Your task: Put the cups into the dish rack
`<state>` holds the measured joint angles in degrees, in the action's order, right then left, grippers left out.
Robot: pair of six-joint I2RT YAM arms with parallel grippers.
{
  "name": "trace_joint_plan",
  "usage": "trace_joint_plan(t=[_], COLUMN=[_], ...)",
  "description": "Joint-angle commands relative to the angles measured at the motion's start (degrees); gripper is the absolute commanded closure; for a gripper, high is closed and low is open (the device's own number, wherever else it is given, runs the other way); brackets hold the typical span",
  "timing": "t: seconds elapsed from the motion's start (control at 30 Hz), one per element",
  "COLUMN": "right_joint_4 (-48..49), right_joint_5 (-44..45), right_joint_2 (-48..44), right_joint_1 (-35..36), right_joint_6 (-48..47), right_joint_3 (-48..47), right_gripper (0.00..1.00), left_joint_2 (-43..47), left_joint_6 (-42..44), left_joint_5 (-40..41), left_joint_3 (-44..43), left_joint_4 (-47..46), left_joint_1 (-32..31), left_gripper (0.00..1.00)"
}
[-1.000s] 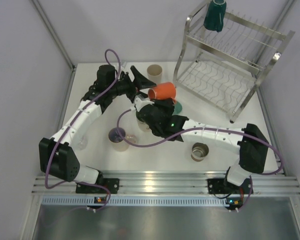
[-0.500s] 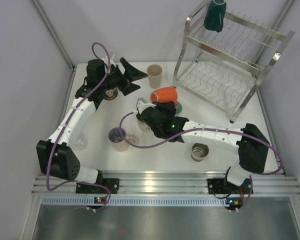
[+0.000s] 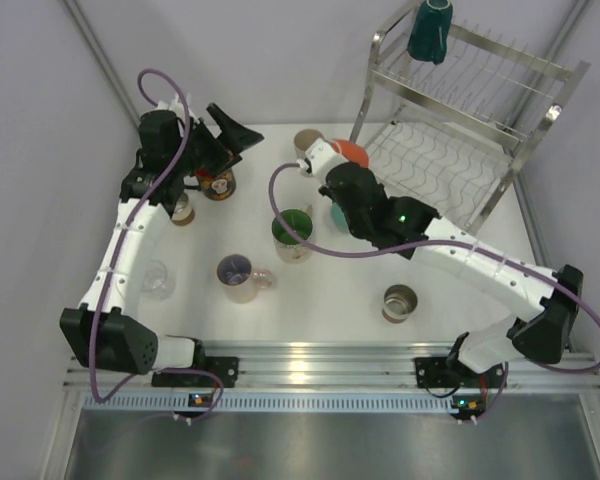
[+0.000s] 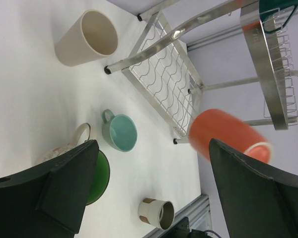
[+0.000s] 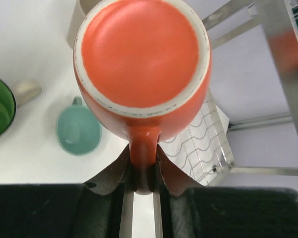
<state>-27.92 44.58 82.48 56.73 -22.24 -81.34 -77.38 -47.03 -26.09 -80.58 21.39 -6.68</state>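
At dish rack (image 3: 450, 165) left edge, R gripper (image 5: 143, 184) clamping orange mug (image 5: 141, 54) handle, L gripper (image 3: 232, 133) wide open

1. White table (image 3: 330, 300): matte top.
2. Aluminium rail (image 3: 320, 360): along the table's near edge.
3. Grey metal panel (image 3: 320, 445): beyond that edge.
4. Pale wall (image 3: 40, 150): table's left side.
5. Metal post (image 3: 105, 65): table's far-left corner.

A robot lab cell: white table (image 3: 320, 312) boxed by plain panels (image 3: 40, 120), aluminium rail (image 3: 310, 365) at front.
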Motion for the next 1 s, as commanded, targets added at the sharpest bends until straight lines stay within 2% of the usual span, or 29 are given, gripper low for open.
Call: trace_joint_plan(t=[0.0, 0.1, 0.27, 0.3, 0.4, 0.5, 0.63, 0.8, 0.97], right_joint_4=[0.8, -1.9, -5.1, -5.6, -5.2, -3.7, -1.8, -1.1, 0.8], right_joint_5=[-6.4, -9.0, -7.8, -7.5, -7.8, -9.2, -12.8, -23.2, -21.9], right_joint_2=[-4.2, -3.1, 2.8, 4.1, 7.7, 9.8, 11.5, 14.8, 16.6], right_joint_1=[-3.0, -6.1, -11.5, -14.4, -20.1, -23.9, -32.9, -41.2, -45.0], right_joint_6=[6.4, 8.9, 9.8, 9.9, 10.0, 11.5, 14.9, 19.3, 17.2], right_joint_3=[-11.0, -20.2, -37.4, -42.5, -48.8, -51.2, -51.4, -52.9, -50.6], right_gripper=[1.00, 1.00, 1.00, 1.00, 1.00, 1.00, 1.00, 1.00, 1.00], left_joint_2=[3.0, 4.7, 7.9, 8.8, 10.2, 11.0, 12.0, 12.7, 13.6], left_joint_6=[2.8, 2.8, 3.8, 3.8, 4.0, 4.7, 5.4, 5.8, 6.2], left_joint_5=[1.5, 1.0, 0.9, 1.0, 0.3, 0.0, -0.6, -1.6, -0.7], left_joint_3=[1.9, 3.2, 5.3, 6.1, 7.6, 8.6, 8.9, 9.4, 10.5], left_joint_4=[1.1, 1.1, 1.1, 1.2, 1.1, 1.2, 1.1, 1.3, 1.1], left_joint_1=[0.2, 0.2, 0.2, 0.2, 0.1, 0.1, 0.1, 0.1, 0.1], left_gripper=[0.02, 0.02, 0.02, 0.02, 0.02, 0.02, 0.02, 0.02, 0.02])
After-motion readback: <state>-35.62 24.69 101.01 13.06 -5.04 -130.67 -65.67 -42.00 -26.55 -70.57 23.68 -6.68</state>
